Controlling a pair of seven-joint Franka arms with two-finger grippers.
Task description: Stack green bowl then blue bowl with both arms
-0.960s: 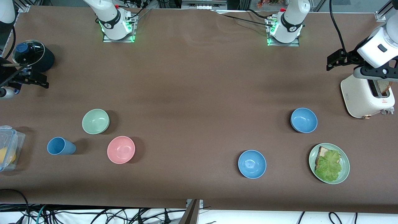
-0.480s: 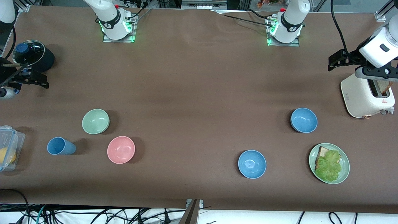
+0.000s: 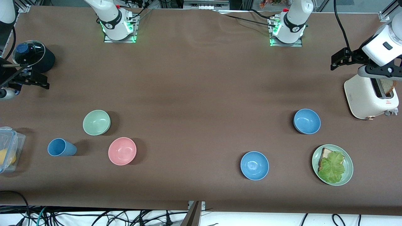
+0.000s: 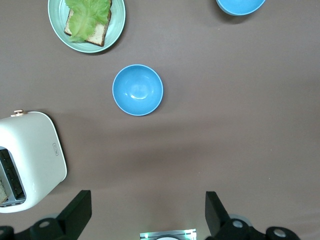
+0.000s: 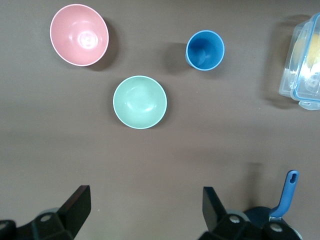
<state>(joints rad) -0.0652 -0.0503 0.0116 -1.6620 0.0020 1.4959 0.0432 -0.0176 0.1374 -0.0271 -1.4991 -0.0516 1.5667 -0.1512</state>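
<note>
The pale green bowl [image 3: 96,122] [image 5: 140,102] sits upright toward the right arm's end of the table. Two blue bowls stand toward the left arm's end: one [image 3: 306,121] [image 4: 137,90] farther from the front camera, the other [image 3: 254,165] [image 4: 240,4] nearer to it. My left gripper [image 4: 146,212] hangs high beside the toaster [image 3: 367,97], open and holding nothing. At the table's right-arm end, my right gripper [image 5: 145,207] is up high too, open and holding nothing. The bowls are apart, none stacked.
A pink bowl [image 3: 122,151] and a blue cup [image 3: 61,147] stand close to the green bowl. A green plate [image 3: 350,166] with bread and lettuce lies beside the nearer blue bowl. A lidded dark pot [image 3: 34,56] and a clear container [image 3: 12,150] are at the right arm's end.
The left arm's hand has stayed above the toaster. The right arm and all the bowls have stayed where they were.
</note>
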